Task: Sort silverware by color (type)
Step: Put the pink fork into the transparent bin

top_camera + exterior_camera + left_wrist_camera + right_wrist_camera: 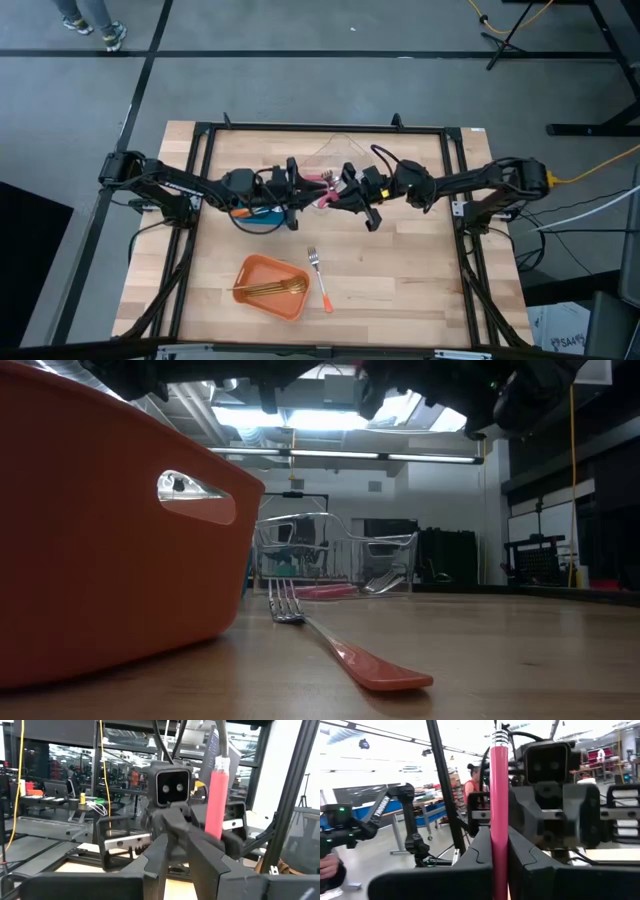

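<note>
Both arms meet over the table's middle. My right gripper (342,194) (499,857) is shut on a pink-handled fork (499,795) (218,795) held up in the air. My left gripper (298,192) (176,845) faces it closely, with its fingers slightly open and nothing held between them. An orange-handled fork (320,278) (340,650) lies flat on the table near the front. Gold forks (270,290) lie in the orange container (250,268) (100,540). My right gripper pinches the pink handle (499,837) between its two fingers, with the fingers lying across it. The fork is lifted clear of the table. Its handle stands up past the fingers in the right wrist view, and its tines are out of sight.
A blue container (255,218) sits under the left arm. A clear container (340,555) stands toward the far edge, with something pink lying in it. A black frame borders the table. Bare wood lies to the right of the orange-handled fork.
</note>
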Tool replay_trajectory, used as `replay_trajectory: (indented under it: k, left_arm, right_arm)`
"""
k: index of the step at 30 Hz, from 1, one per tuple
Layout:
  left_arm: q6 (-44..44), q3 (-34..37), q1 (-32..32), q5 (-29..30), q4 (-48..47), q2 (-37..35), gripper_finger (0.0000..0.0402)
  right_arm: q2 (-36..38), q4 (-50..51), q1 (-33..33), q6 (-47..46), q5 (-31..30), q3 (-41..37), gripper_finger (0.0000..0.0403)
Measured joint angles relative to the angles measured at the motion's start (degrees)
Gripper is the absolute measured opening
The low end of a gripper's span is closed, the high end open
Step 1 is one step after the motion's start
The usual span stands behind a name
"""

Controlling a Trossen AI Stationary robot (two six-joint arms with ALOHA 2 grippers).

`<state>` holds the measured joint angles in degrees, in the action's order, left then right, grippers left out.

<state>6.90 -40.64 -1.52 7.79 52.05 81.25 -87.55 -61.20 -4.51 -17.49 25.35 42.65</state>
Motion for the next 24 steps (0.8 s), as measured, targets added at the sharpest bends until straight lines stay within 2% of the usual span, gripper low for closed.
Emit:
replay_trajectory:
  k: [5, 13, 24]
  left_arm:
    - [0.0, 0.0, -0.3, 0.0, 0.0, 0.0, 0.0066]
    - [0.0, 0.0, -0.3, -0.3, 0.7, 0.0, 0.0066]
    - [0.0, 0.1, -0.3, -0.2, 1.4, 0.0, 0.0066]
  right_arm:
    - [2.5, 3.3, 0.0, 1.9, -0.5, 0.0, 0.0005]
    - [3.2, 10.6, 0.0, 4.5, -9.5, 0.0, 0.0005]
    - [3.2, 12.1, 0.0, 6.1, -12.3, 0.0, 0.0005]
